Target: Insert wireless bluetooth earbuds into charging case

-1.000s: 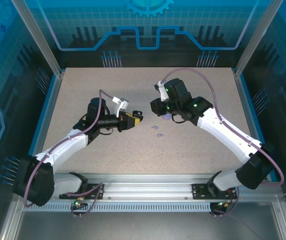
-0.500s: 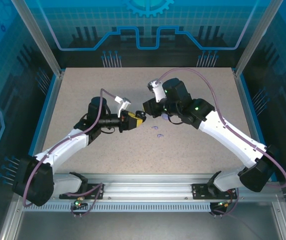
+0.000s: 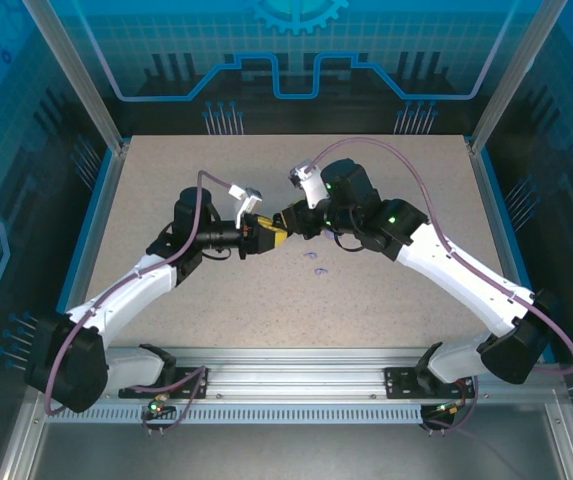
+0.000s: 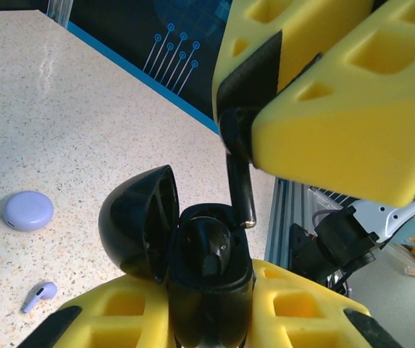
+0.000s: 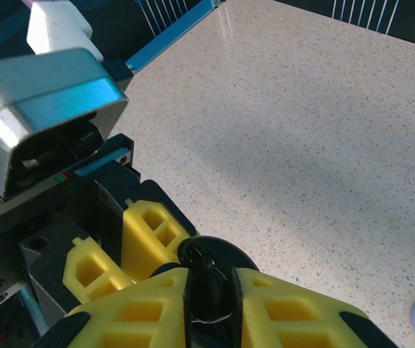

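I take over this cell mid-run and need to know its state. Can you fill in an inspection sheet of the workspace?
Surface: speckled beige table, no marks or spills seen.
Job's things: open black case held off the table; black earbud stem-down just over its opening; closed lavender case and two lavender earbuds lying on the table.
Clutter: nothing seen.
Grippers: left gripper shut on the black case; right gripper shut on the black earbud.
Cables: purple cable arching over the right arm, another along the left arm.
Surroundings: metal frame, blue-lit panels.
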You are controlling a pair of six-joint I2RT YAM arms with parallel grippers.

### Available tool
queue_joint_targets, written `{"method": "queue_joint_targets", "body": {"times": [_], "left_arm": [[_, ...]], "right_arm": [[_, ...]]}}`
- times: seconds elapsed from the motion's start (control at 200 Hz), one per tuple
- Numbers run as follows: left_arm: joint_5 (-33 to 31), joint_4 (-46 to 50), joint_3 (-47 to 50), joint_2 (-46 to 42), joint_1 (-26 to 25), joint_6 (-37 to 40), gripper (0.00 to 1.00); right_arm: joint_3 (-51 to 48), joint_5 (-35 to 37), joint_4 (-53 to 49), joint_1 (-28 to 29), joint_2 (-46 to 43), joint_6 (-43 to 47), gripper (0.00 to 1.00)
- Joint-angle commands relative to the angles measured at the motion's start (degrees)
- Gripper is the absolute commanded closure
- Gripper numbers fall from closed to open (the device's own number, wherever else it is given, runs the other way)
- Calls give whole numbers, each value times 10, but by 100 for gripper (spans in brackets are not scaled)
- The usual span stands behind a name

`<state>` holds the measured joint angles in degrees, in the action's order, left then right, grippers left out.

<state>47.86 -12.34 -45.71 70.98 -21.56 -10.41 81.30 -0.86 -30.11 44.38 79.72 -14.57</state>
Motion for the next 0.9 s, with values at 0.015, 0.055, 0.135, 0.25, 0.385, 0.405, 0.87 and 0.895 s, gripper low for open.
{"method": "queue_joint_targets", "body": {"times": [0.015,0.055,0.135,0.25,0.385,0.405,0.87,0.895], "left_arm": [[8,4,-22,-11,-3,12,81],[7,4,-23,-12,-3,12,81],[7,7,-26,-12,-3,13,81],[7,13,-30,-11,-3,17,81],[7,15,-32,-11,-3,18,81],[7,14,-32,-11,-3,19,81],[8,14,-36,-10,-3,18,81],[8,14,-36,-10,-3,18,81]], "right_arm": [[20,19,-12,10,-2,16,78],[21,21,-13,11,-2,17,78],[23,27,-18,11,-1,19,78],[24,30,-20,13,0,23,78],[27,38,-24,14,3,27,78],[28,38,-25,14,4,27,78],[48,31,-44,30,26,42,77],[49,35,-45,30,26,42,77]]}}
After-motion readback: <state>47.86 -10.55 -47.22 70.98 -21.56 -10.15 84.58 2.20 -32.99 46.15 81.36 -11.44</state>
